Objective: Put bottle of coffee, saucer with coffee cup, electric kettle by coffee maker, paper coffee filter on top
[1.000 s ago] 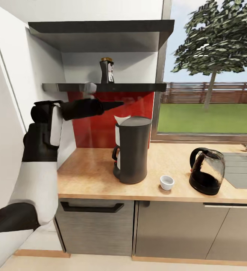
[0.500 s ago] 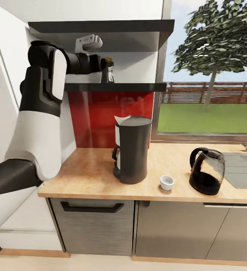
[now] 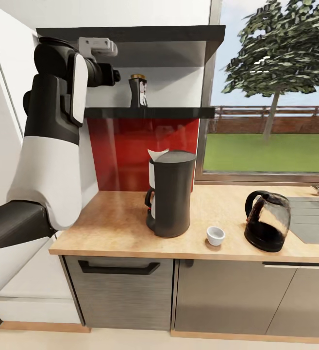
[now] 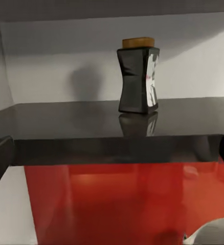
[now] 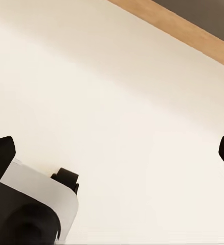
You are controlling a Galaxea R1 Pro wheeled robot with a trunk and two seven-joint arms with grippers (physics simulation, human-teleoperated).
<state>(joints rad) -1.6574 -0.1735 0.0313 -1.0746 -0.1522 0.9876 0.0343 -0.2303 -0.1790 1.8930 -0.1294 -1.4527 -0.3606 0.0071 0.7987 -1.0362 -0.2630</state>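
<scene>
Left claw wide open, empty, facing the bottle of coffee.

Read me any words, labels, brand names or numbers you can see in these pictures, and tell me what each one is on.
No text can be read in these pictures.
bottle of coffee: a black-and-white label with a touch of red, too blurred to read any wording.
coffee maker, electric kettle, coffee cup: no markings visible.
</scene>
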